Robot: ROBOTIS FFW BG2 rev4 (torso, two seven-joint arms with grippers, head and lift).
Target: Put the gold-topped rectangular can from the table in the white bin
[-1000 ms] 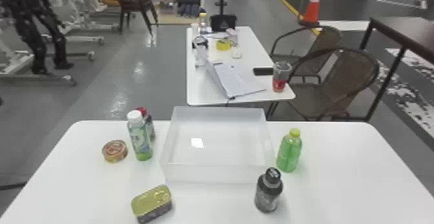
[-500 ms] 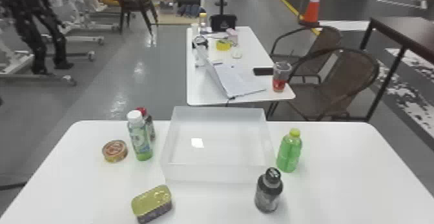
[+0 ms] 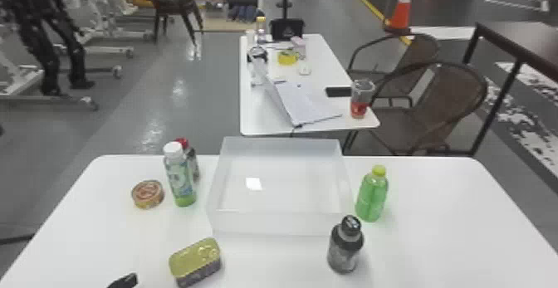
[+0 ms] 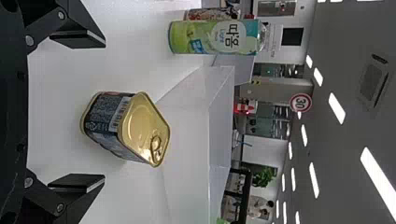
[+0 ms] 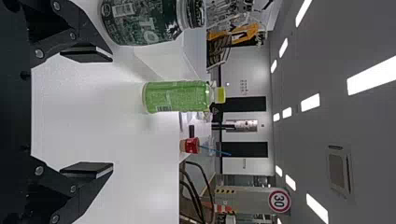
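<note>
At the bottom edge of the head view, a black fingertip of my left gripper (image 3: 125,281) shows just left of the gold-topped can (image 3: 195,262). The can stands on the table in front of the white bin (image 3: 278,224), toward its left. In the left wrist view my left gripper (image 4: 78,112) is open, and the can (image 4: 126,126) stands beyond the fingertips, in line with the gap and untouched. The bin wall (image 4: 187,140) rises behind it. My right gripper (image 5: 88,112) is open with nothing between its fingers, in the right wrist view.
Left of the bin stand a white-capped bottle (image 3: 180,177), a red-capped bottle (image 3: 192,158) and a round tin (image 3: 148,194). Right of it is a green bottle (image 3: 372,196); a dark bottle (image 3: 345,247) stands by its front right corner. Another table (image 3: 265,121) is behind.
A fingertip of my left gripper has come into the head view at the bottom edge, close to the can. The can, bin and bottles have stayed in place.
</note>
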